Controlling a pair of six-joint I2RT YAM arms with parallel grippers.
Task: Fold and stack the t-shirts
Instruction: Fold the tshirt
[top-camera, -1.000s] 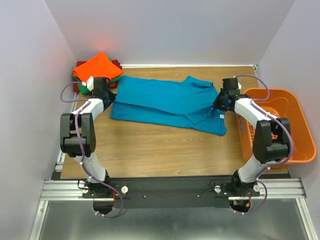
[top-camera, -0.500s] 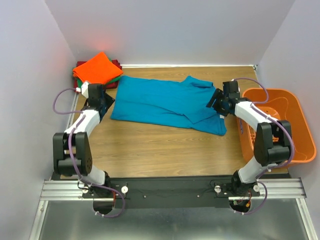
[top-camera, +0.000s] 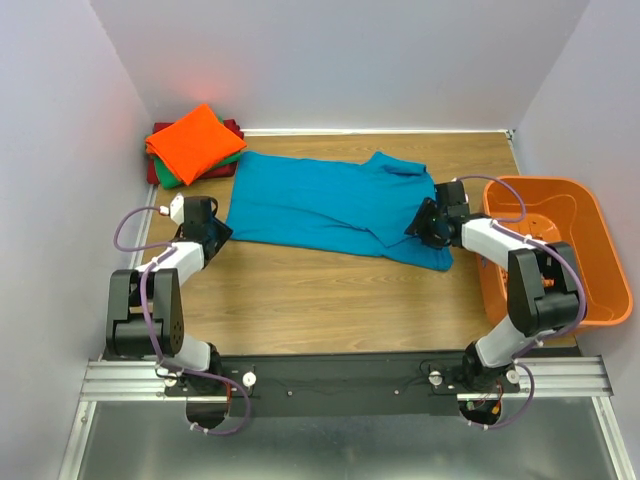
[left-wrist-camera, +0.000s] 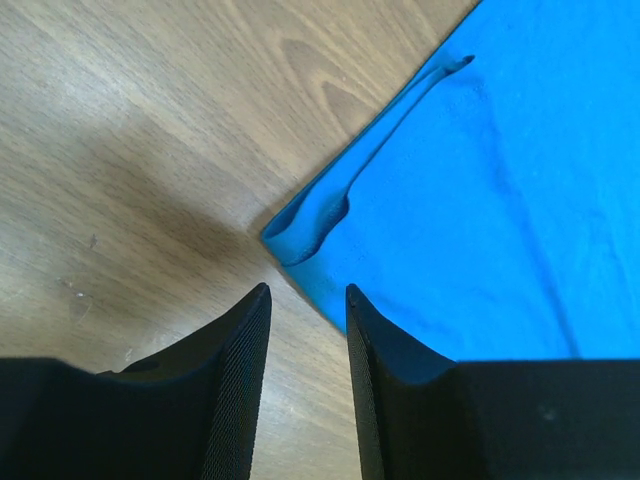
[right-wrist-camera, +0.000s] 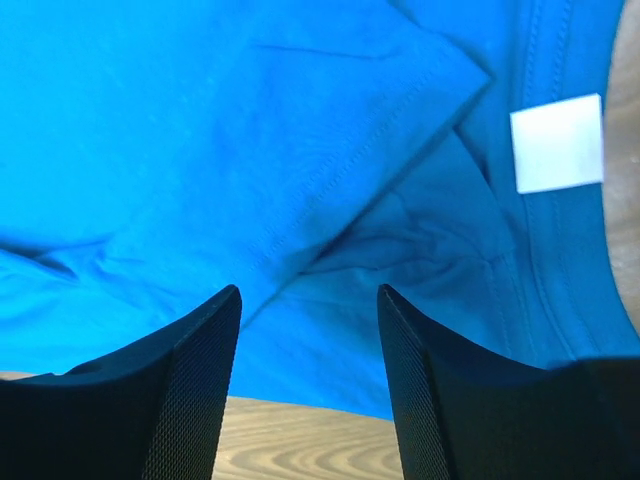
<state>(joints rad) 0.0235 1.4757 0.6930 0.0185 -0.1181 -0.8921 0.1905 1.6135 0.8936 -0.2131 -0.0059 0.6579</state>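
A teal-blue t-shirt (top-camera: 330, 205) lies folded lengthwise across the back half of the table. Its near left corner (left-wrist-camera: 300, 235) points at my left gripper (left-wrist-camera: 308, 292), which hovers open just off that corner with bare wood between the fingers. My right gripper (right-wrist-camera: 308, 292) is open over the shirt's near right end, next to the white neck label (right-wrist-camera: 557, 143), with nothing between its fingers. In the top view the left gripper (top-camera: 218, 232) and the right gripper (top-camera: 418, 222) sit at the shirt's two ends. Folded orange (top-camera: 193, 138), green (top-camera: 175, 177) and dark red (top-camera: 160, 130) t-shirts are stacked at the back left.
An orange plastic basket (top-camera: 590, 235) stands at the right edge of the table, close to my right arm. White walls close in the table on the left, back and right. Bare wood (top-camera: 330, 290) lies between the shirt and the arm bases.
Both grippers went from shut to open and let the shirt go. Both arms pulled back toward the near edge, the left along the shirt's left side, the right over its right end.
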